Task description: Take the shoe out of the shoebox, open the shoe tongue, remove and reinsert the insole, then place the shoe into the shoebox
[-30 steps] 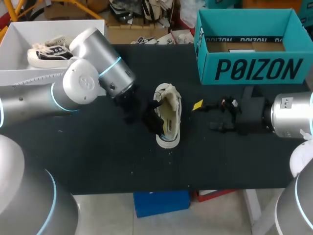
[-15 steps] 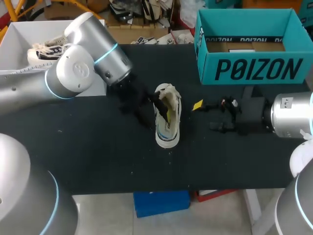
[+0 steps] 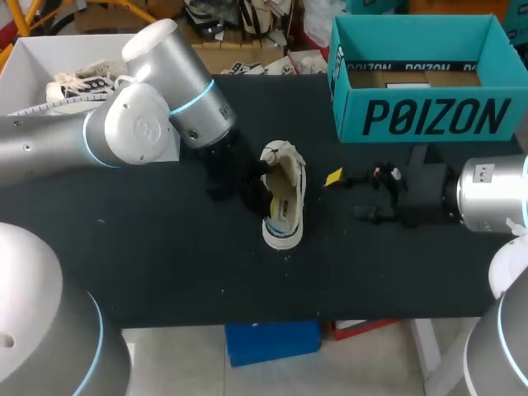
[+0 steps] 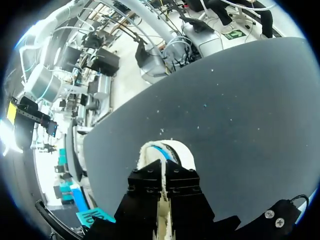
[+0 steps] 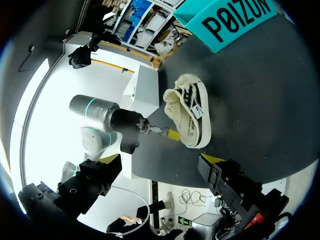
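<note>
Mid-table, left pincer (image 3: 266,193) pinches shoe (image 3: 287,175) side; right pincer (image 3: 346,196) parted nearby.

Even overhead light, barely any shadows on the dark table (image 3: 165,264). Soft glare on the left arm (image 3: 140,132); right wrist view blows out white past the table.

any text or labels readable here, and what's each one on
"POIZON": big black capitals on the front wall of the teal shoebox; it shows again in the right wrist view.
Small white print on the black strip inside the shoebox's back wall: probably the same word repeated, too small to be sure.
Dark print on the shoe, on its insole and its side: too small and blurred to read.
</note>
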{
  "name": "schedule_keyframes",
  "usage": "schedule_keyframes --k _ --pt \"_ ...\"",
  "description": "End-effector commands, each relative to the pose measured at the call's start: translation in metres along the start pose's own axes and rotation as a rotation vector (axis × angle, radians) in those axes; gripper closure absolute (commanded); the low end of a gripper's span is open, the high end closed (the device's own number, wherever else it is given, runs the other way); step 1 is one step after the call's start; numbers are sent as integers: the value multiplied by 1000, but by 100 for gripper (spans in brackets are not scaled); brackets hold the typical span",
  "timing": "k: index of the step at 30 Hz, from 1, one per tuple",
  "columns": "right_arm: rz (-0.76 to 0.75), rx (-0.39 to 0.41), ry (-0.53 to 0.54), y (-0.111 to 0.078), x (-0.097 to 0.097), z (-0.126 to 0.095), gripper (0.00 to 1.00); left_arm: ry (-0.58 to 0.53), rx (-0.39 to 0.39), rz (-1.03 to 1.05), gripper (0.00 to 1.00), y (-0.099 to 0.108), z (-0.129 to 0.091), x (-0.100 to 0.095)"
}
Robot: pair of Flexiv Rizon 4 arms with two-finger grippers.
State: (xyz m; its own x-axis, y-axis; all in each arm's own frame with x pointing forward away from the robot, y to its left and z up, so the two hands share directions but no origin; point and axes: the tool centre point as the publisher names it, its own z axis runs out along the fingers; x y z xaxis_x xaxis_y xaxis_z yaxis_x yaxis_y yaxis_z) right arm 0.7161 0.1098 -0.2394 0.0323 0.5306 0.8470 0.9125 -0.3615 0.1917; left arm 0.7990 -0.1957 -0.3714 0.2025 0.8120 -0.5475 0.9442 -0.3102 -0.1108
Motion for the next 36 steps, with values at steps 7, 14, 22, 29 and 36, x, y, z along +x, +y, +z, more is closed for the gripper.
schedule_keyframes --k 7,14,22,29,36 --pt "0 0 0 0 0 0 0 29 -4 -3 100 5 20 3" --pt "0 0 0 0 0 0 0 66 -1 -7 100 10 31 9" --pt "0 0 0 0 0 0 0 131 -15 29 100 17 36 9" --pt "0 0 0 0 0 0 0 202 -36 82 100 19 44 8" --pt "0 0 0 0 0 0 0 223 -26 82 100 20 53 11"
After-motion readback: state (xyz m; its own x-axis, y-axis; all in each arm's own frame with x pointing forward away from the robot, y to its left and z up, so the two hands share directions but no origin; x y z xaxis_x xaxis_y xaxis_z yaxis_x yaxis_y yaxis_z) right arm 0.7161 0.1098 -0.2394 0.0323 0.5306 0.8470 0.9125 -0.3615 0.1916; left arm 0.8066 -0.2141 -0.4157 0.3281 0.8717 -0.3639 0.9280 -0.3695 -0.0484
